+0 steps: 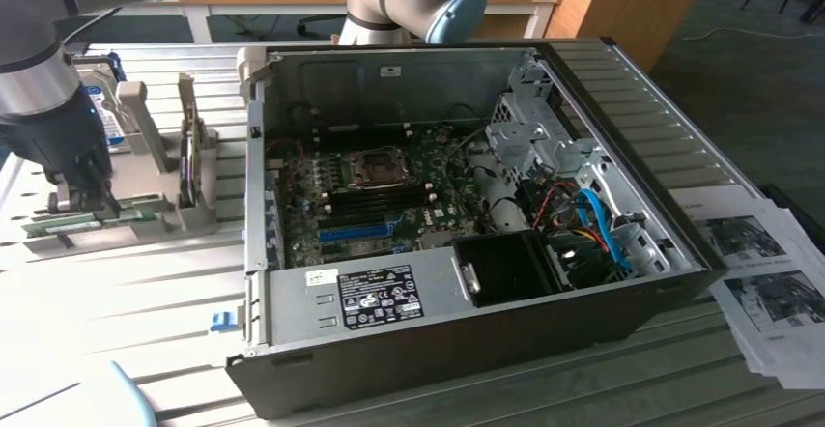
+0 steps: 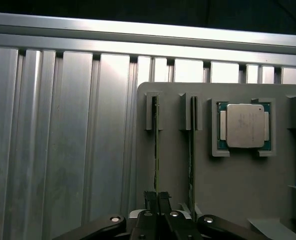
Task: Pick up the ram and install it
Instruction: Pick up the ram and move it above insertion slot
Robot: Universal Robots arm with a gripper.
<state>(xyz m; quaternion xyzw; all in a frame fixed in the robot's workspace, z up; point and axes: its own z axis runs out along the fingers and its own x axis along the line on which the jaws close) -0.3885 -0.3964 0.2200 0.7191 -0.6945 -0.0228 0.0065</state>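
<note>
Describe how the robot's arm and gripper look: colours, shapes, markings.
The arm is a round silver-grey tube that turns dark at its lower end, with rounded joints bearing light blue caps. The gripper is black: two narrow fingers on angled black links fitted with shiny silver pins. No markings can be made out on it.

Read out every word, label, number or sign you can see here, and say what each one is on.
Nothing can be read here.
Stickers on the computer case: print too small.
Printed sheets beside the case: text too small.
Hard drive label: blurred.
Processor in the tray: no legible marking.
</note>
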